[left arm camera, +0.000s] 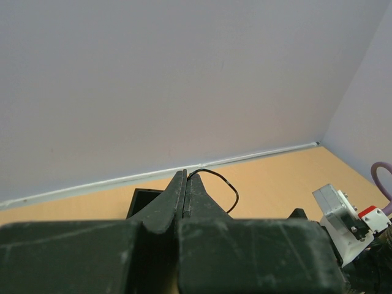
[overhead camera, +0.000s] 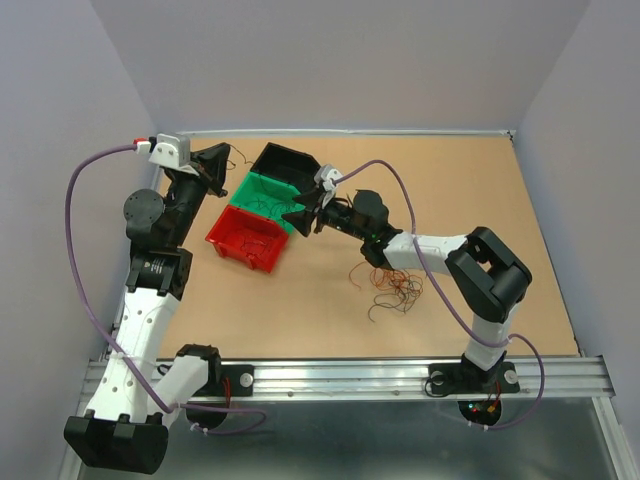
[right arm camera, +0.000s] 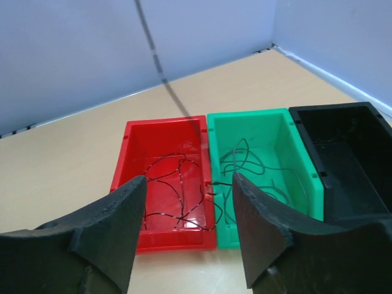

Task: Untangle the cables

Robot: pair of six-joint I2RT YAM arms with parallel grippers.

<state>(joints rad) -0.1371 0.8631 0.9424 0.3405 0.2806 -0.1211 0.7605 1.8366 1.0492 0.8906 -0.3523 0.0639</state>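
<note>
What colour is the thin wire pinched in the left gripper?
Black; the thin looped wire shows best in the left wrist view.

Left end effector [left arm camera: 185, 180] high, fingers together; right end effector [right arm camera: 188, 180] outstretched, fingers apart.

Pale lilac walls [overhead camera: 350, 60], tan tabletop [overhead camera: 490, 190]

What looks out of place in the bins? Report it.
One thin wire seems to straddle the shared wall between the red bin and the green bin, lying partly in each, so it looks unsorted. A loose tangle also lies on the table.
</note>
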